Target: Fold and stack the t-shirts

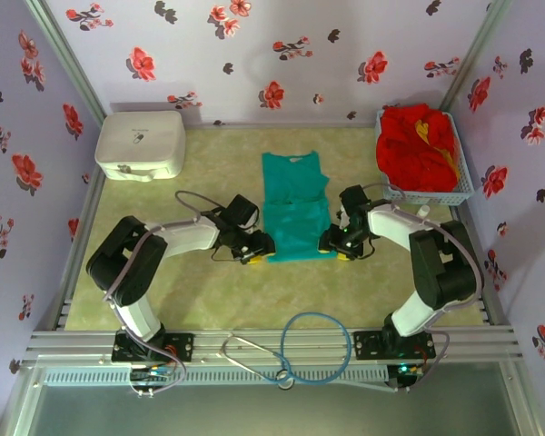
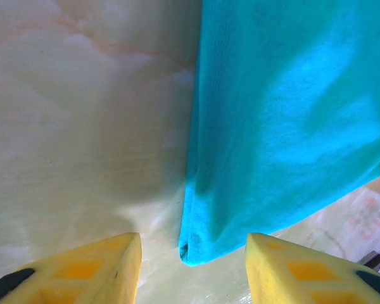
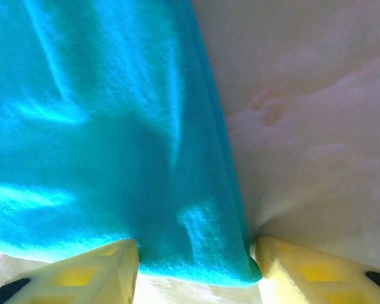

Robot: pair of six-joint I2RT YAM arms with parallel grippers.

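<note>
The teal-green t-shirt lies narrow and lengthwise at the middle of the table, sleeves folded in. My left gripper stands open at its near left corner, which sits between the yellow fingers without touching them. At the near right corner, my right gripper is open too, the cloth's hem spanning the gap between its fingers. Bright red t-shirts, one with a yellow mark, are heaped in a basket at the back right.
A white rounded plastic box stands at the back left. The pale blue mesh basket holds the red heap by the right wall. A blue stethoscope lies near the front rail.
</note>
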